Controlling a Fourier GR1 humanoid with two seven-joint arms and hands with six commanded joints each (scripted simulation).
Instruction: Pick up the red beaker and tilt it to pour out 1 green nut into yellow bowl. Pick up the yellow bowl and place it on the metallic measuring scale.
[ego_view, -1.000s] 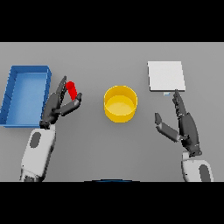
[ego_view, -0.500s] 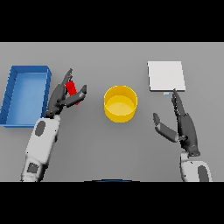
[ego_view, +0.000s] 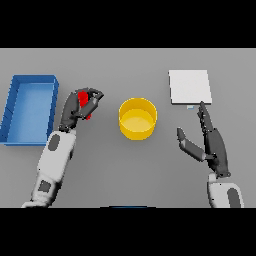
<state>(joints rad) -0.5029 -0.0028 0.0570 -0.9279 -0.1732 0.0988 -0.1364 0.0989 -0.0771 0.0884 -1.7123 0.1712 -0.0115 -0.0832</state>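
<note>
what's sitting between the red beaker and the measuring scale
The yellow bowl, seen in the head view, between the red beaker in the left hand and the scale.

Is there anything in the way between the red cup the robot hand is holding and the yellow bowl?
No. The left robot hand is curled round the red beaker, and only bare grey table lies between it and the yellow bowl. The blue bin sits on the other side, away from that path.
</note>
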